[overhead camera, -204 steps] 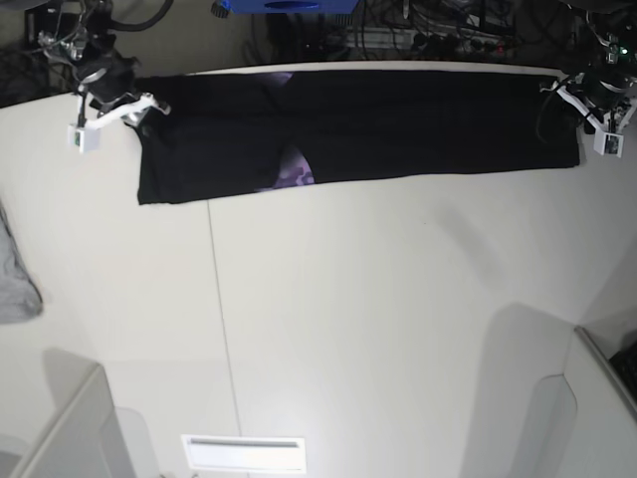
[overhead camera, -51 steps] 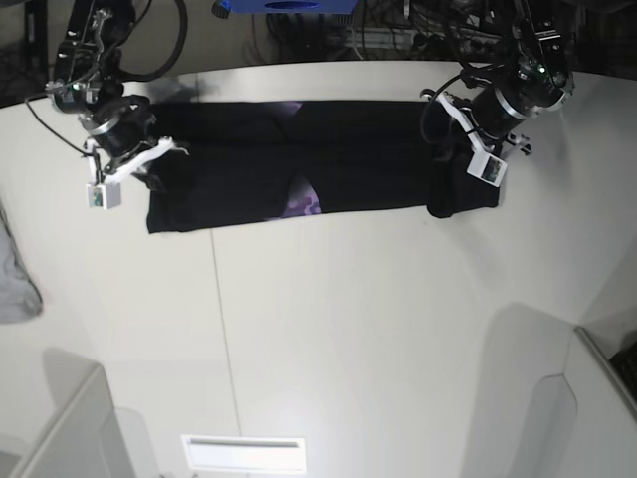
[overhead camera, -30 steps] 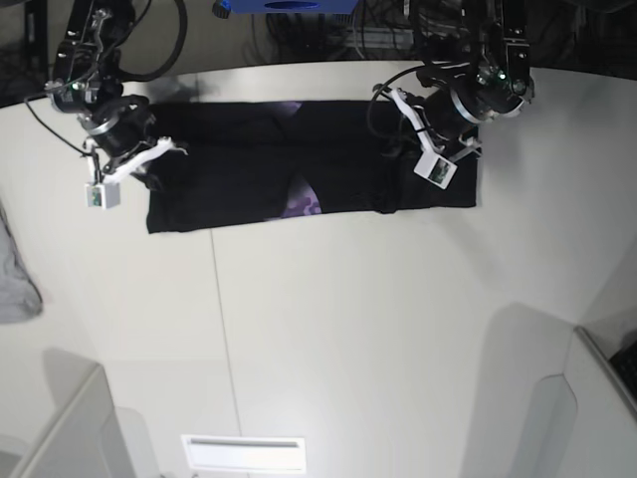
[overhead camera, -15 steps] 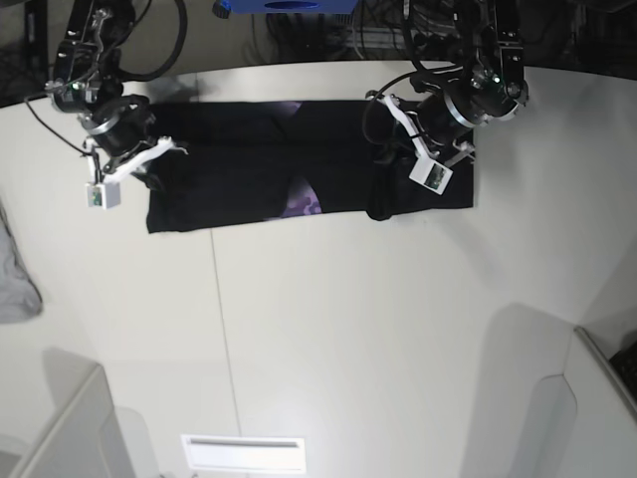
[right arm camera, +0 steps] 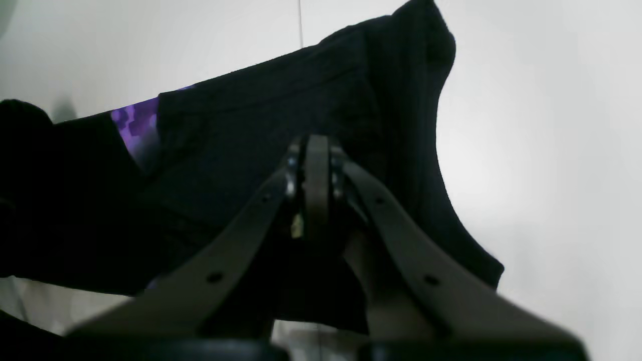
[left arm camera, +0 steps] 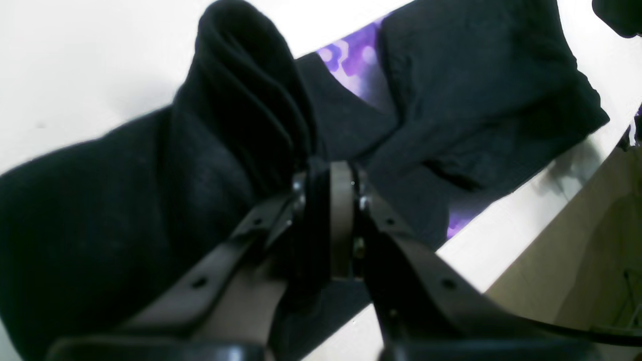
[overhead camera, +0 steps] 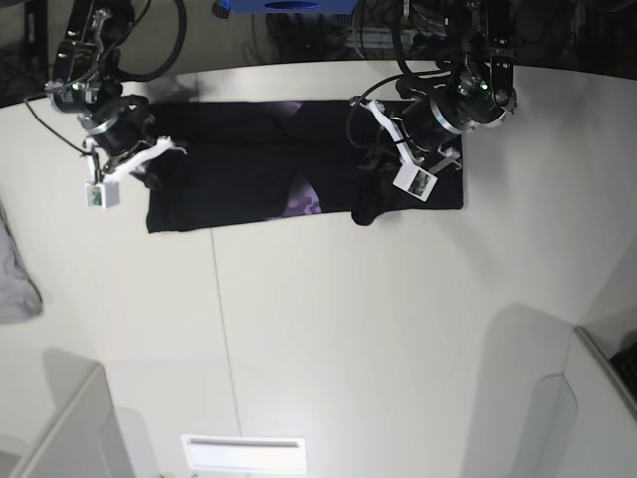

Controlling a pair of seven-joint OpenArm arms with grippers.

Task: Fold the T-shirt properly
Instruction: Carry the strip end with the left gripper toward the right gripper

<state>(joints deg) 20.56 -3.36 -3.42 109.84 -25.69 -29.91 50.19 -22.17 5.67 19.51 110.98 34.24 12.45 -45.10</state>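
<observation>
The black T-shirt [overhead camera: 239, 169] lies as a long folded strip across the far side of the white table [overhead camera: 328, 329], a purple print [overhead camera: 299, 199] showing at its middle. My left gripper [overhead camera: 376, 187] is shut on the shirt's right end, which is lifted and doubled back over the strip. In the left wrist view that gripper [left arm camera: 328, 175] pinches a bunched roll of the T-shirt [left arm camera: 241, 100], with the purple print [left arm camera: 351, 65] beyond. Over the shirt's left end, my right gripper [overhead camera: 157, 164] is shut on the cloth. The right wrist view shows the right gripper [right arm camera: 311, 150] closed on the T-shirt [right arm camera: 241, 150].
A light grey cloth [overhead camera: 15, 279] lies at the table's left edge. Grey bins stand at the near left corner [overhead camera: 70, 428] and the near right corner [overhead camera: 597, 398]. A white slotted plate [overhead camera: 244, 453] sits at the front edge. Cables and equipment crowd behind the far edge.
My left gripper has moved further left with the shirt's right end, so the doubled-over part is longer and the strip shorter. The right arm has moved a little and shut its gripper.
</observation>
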